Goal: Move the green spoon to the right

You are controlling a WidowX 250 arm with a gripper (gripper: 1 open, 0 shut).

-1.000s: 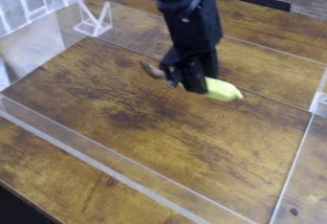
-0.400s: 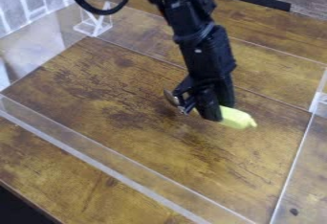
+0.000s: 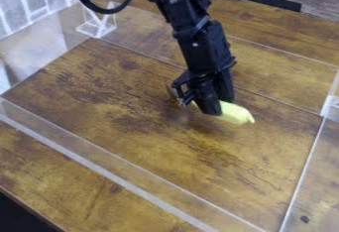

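Arm (image 3: pixel 188 23): black, reaching down from the top of the frame, tilted steeply toward the counter.
End effector (image 3: pixel 201 99): low over the boards, clenched around the green spoon, fingers dark and partly blurred.
Green spoon (image 3: pixel 235 113): yellow-green handle sticking out to the lower right of the fingers, just above or touching the wood; silver bowl poking out on the other side at the left of the fingers.
Counter (image 3: pixel 119 97): dark brown wooden planks, worn grain.
Clear barrier (image 3: pixel 93 167): transparent acrylic walls framing the work area, near edge running diagonally across the lower left.
Acrylic stand (image 3: pixel 95 20): small clear bracket at the upper left, well apart from the spoon.
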